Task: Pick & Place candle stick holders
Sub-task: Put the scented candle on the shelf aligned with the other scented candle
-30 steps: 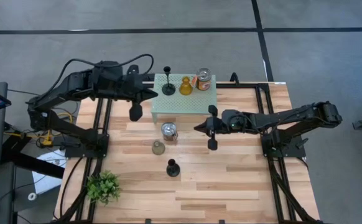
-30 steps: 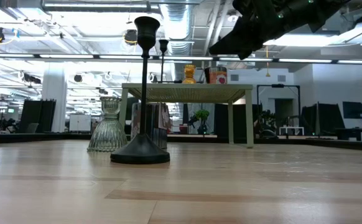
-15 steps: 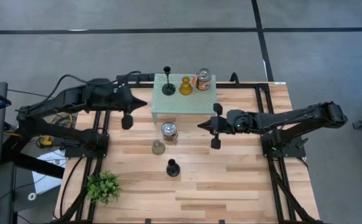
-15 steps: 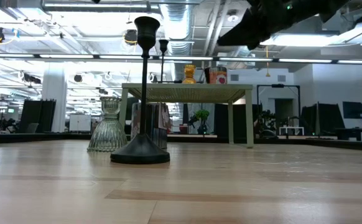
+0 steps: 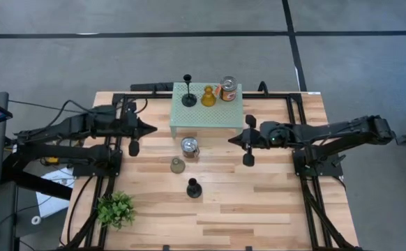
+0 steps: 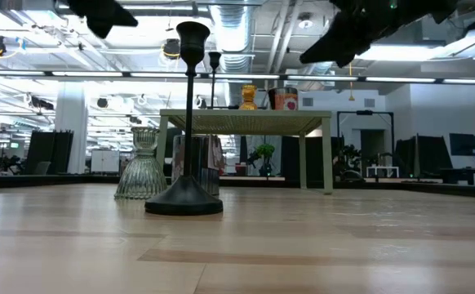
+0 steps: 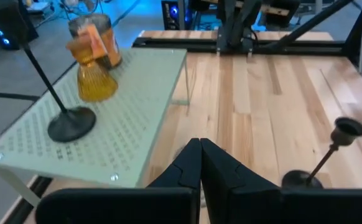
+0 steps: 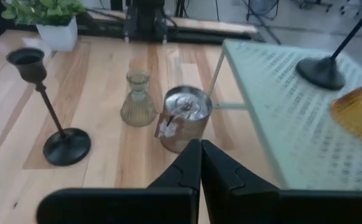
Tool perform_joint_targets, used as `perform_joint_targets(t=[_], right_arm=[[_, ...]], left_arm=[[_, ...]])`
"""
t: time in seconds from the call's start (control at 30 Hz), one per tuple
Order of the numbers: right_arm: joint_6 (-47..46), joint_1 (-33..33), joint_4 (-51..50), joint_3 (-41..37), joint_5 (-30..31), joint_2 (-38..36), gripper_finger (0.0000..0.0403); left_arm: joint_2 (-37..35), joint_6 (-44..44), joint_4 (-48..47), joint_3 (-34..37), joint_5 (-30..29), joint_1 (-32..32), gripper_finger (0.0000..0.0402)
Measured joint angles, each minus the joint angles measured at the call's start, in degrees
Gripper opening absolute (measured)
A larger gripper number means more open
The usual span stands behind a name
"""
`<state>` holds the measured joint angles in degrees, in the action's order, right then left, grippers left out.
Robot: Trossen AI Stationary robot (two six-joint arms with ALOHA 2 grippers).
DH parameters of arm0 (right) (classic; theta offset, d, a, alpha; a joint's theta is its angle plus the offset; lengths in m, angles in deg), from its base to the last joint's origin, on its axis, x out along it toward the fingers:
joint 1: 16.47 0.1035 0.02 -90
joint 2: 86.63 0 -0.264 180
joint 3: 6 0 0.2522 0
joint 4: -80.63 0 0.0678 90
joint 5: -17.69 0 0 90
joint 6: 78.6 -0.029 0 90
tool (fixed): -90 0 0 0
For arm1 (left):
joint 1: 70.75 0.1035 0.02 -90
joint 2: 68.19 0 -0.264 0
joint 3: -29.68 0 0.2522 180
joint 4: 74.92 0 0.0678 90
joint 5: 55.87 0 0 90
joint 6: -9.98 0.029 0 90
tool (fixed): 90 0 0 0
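The mint-green rack carries a black holder, the amber glass holder and a silvery jar holder. On the table in front of the rack stand a second silvery jar, the grey-olive holder and a second black holder, each on its base. My left gripper is shut and empty, left of the rack. My right gripper is shut and empty, right of the silvery jar on the table. Both hang above the table.
A green leafy plant stands at the near left corner. Bare wood lies along the near edge and on the right half of the table. Black frame rails run along both sides.
My left gripper has drawn back from the rack toward the table's left edge and a little toward its near edge, staying shut. My right gripper has moved a little toward the right edge. The holders have kept still.
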<state>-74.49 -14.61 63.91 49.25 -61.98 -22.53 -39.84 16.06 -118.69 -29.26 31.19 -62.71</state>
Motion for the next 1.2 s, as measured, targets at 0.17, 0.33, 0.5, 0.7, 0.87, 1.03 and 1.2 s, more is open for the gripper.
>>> perform_joint_targets(t=[0.17,0.33,0.5,0.7,0.87,1.03,1.2], right_arm=[[-1.4,0.0,0.6,0.0,-1.5,2.5,0.0000],[-0.6,0.4,2.2,0.0,-1.5,4.2,0.0000],[0.8,0.7,2.7,0.0,-1.5,4.5,0.0000],[0.8,0.7,3.2,0.0,-1.4,4.1,0.0000],[0.8,0.7,4.0,0.0,-3.1,4.1,0.0000],[0.9,0.7,5.1,0.0,-5.3,4.1,0.0000],[1.0,0.7,7.7,0.0,-6.0,4.1,0.0000]], left_arm=[[-1.1,-0.7,0.9,3.8,0.0,0.0,0.0005],[-1.0,-0.8,1.0,7.6,0.0,0.0,0.0006],[-3.6,-0.2,5.3,11.5,6.5,0.0,0.0004],[-11.1,0.9,7.0,13.6,6.2,0.0,0.0004],[-19.6,1.0,7.5,16.7,6.2,0.0,0.0004],[-27.7,-1.3,8.1,22.2,6.2,0.0,0.0004],[-26.7,-2.3,9.2,23.7,6.2,0.0,0.0004]])
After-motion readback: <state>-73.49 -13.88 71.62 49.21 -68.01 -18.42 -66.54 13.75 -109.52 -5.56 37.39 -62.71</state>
